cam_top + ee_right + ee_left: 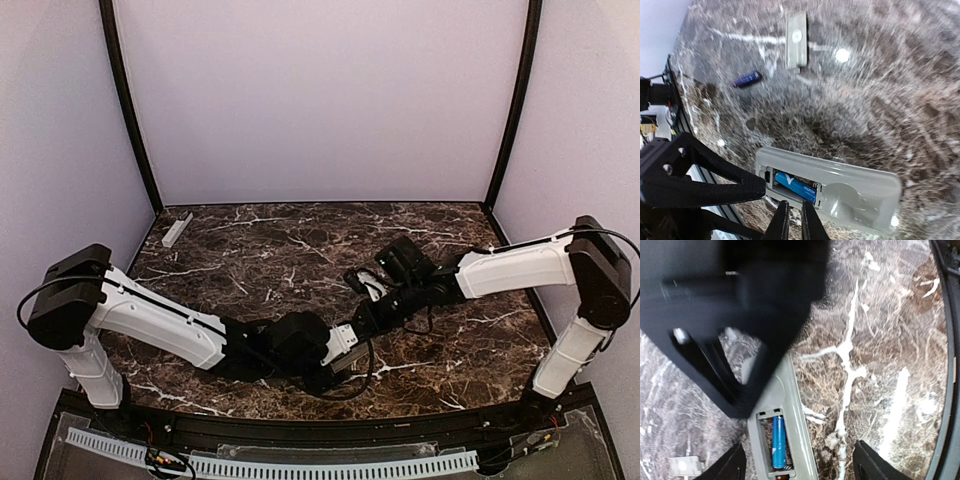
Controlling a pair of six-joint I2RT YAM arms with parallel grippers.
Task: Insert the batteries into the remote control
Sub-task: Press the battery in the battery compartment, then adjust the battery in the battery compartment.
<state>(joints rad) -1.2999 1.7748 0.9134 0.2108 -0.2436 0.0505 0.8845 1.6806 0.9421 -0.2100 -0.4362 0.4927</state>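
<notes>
The remote control lies back up on the marble, its battery bay open, and shows in the left wrist view too. One blue battery sits in the bay, also in the left wrist view. A second blue battery lies loose on the table farther off. My right gripper has its fingers slightly open, empty, right at the bay's edge. My left gripper is open, one finger on each side of the remote, the left finger close beside it. In the top view both grippers meet at the table's middle front, left and right.
A small pale grey piece with a round dot lies beyond the loose battery; it also shows in the left wrist view. A narrow pale grey bar lies at the far left back. The black front rail runs close by.
</notes>
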